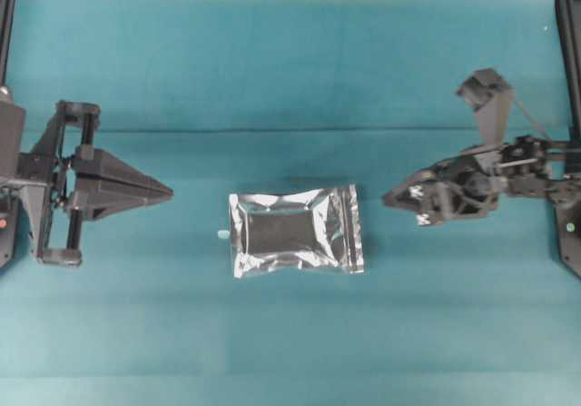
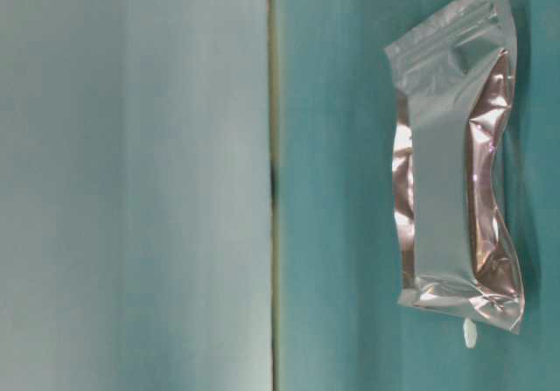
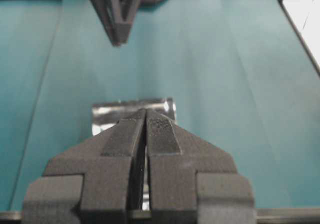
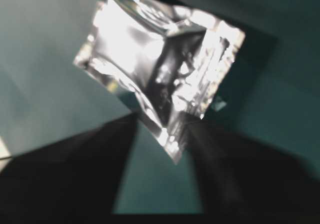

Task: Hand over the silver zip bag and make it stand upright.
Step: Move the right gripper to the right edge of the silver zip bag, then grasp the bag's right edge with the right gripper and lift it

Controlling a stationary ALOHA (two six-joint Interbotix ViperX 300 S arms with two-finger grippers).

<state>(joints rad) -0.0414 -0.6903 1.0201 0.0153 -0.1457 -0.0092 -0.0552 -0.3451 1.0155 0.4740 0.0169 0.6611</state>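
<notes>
The silver zip bag (image 1: 296, 231) lies flat on the teal counter (image 1: 272, 70), between the empty, closed left hand (image 1: 169, 191) and the spread, empty right hand (image 4: 160, 166).

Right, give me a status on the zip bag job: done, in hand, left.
Done: nothing visible; the silver zip bag lies flat on the teal table, held by neither arm.
In hand: the right gripper points at the bag's zip end with open jaws, seemingly lining up a grasp. The left gripper waits shut, apart from the bag.
Left: the pick-up, the handover and standing it upright.
</notes>
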